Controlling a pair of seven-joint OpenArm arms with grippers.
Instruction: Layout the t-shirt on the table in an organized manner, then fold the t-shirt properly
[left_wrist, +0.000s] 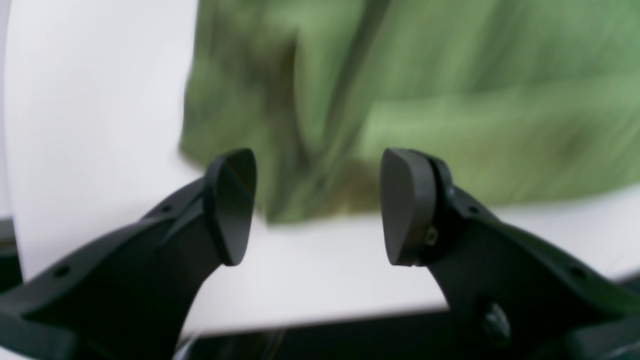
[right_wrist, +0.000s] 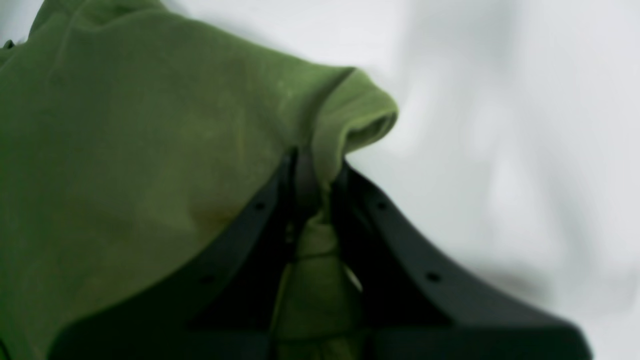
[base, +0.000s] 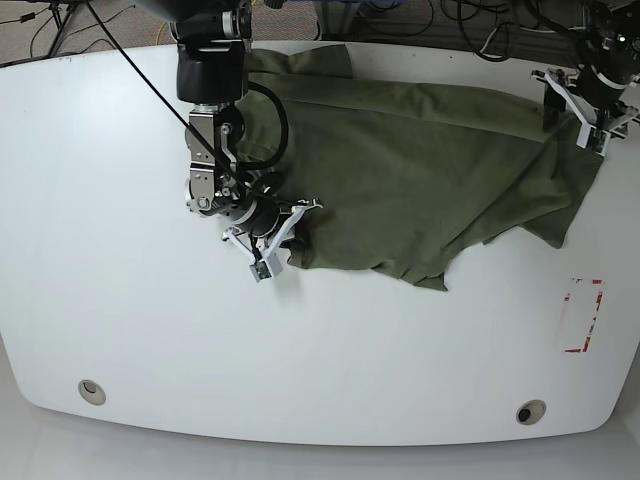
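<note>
The olive-green t-shirt (base: 420, 180) lies partly spread and wrinkled across the back middle of the white table (base: 150, 330). My right gripper (base: 288, 238) is at the shirt's front-left edge. In the right wrist view it (right_wrist: 315, 175) is shut on a pinched fold of the t-shirt (right_wrist: 150, 150), with a curled hem beside it. My left gripper (base: 578, 110) is at the shirt's far right edge near the table's back corner. In the left wrist view it (left_wrist: 320, 207) is open and empty, with the blurred t-shirt (left_wrist: 400, 90) just beyond its fingertips.
A red tape rectangle (base: 583, 315) is on the table at the right, in front of the shirt. Two metal grommets (base: 91, 390) (base: 531, 411) sit near the front edge. Cables lie on the floor behind the table (base: 470, 25).
</note>
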